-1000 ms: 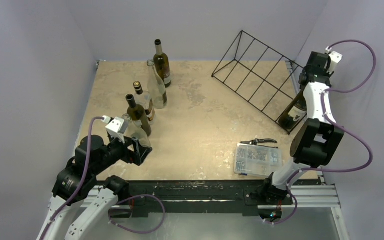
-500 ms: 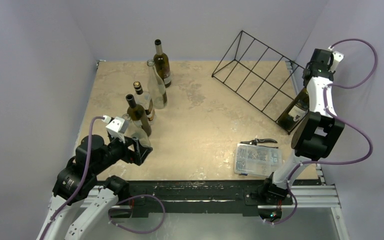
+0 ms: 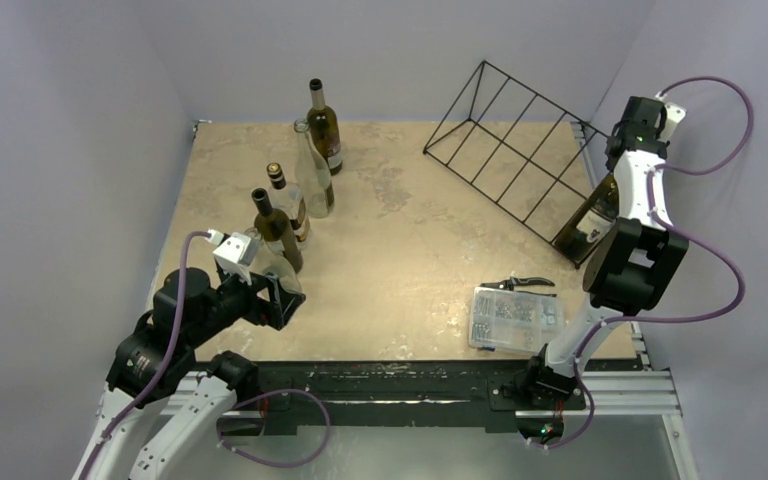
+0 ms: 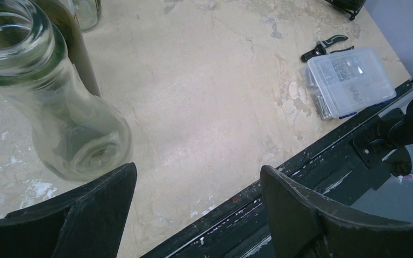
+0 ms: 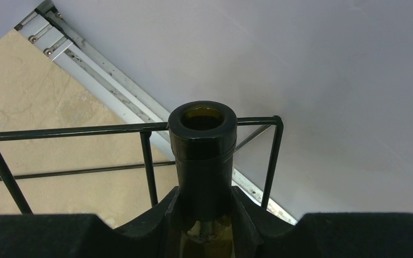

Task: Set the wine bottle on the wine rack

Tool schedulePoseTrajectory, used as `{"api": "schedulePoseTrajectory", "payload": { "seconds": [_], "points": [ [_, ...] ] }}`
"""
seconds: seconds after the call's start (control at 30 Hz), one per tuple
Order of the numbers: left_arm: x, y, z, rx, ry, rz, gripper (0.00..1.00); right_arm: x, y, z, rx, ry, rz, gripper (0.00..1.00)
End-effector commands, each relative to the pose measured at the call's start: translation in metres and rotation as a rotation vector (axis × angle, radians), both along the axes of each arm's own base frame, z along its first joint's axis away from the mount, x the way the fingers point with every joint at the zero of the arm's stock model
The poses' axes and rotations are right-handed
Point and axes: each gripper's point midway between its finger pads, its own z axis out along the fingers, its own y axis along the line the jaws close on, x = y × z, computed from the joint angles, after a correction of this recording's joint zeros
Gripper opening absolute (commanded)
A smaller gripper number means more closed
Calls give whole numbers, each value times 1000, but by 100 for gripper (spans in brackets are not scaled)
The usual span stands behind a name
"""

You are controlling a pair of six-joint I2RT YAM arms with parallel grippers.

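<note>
A: Is any lettering legible in the three views?

B: None. Pale labels show on the wine bottle point(image 3: 593, 216) and on the standing bottles point(image 3: 326, 128), each too small to read. The clear parts box point(image 3: 515, 318) on the tabletop point(image 3: 410, 235) shows only blur.

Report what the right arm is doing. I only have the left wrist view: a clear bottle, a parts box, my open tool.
Observer: The right tool is shut on the neck of a dark wine bottle.
Operator: Say where that bottle sits.
Observer: From the top camera it leans tilted at the right end of the wine rack, apparently in the last slot, base low and toward the arms.
Operator: Check its mouth against the rack.
Observer: In the right wrist view the open mouth sits level with the rack's top wire, near its corner.
</note>
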Motion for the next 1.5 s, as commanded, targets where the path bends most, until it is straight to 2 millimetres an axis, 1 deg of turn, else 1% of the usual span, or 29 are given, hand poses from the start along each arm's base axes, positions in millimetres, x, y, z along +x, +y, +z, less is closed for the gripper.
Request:
{"api": "schedulePoseTrajectory", "payload": {
  "seconds": [0.0, 0.2, 0.3, 0.47, 0.6, 0.77, 0.9, 1.03, 1.13, 1.23, 1.3, 1.37, 1.47],
  "points": [
    [5, -1, 7, -14, -18, 15, 84, 12, 2, 16, 17, -75, -3, 38],
    [5, 0, 8, -18, -24, 17, 84, 13, 1, 15, 20, -73, 0, 54],
    [4, 0, 8, -18, -26, 15, 84, 12, 2, 17, 19, -72, 3, 57],
    [3, 0, 8, -20, -28, 14, 84, 8, 5, 26, 19, -88, 9, 59],
    [3, 0, 9, -23, -33, 12, 84, 2, 7, 38, 11, -108, 6, 59],
    [2, 0, 10, -25, -36, 12, 84, -14, 9, 53, -7, -133, -12, 60],
    [2, 0, 11, -27, -40, 11, 84, -25, 11, 59, -18, -141, -22, 61],
    [1, 1, 12, -32, -51, 15, 84, -30, 23, 64, 10, -171, 11, 61],
    [0, 2, 12, -31, -52, 15, 84, -29, 42, 65, 45, -211, 74, 61],
    [1, 2, 12, -32, -54, 18, 85, -23, 72, 66, 63, -238, 159, 61],
    [1, 2, 13, -33, -56, 21, 86, -18, 96, 64, 68, -243, 217, 61],
    [1, 3, 13, -33, -58, 26, 86, -12, 127, 57, 77, -231, 287, 61],
    [1, 4, 13, -34, -60, 29, 87, -4, 177, 44, 120, -214, 408, 61]
  ]
}}
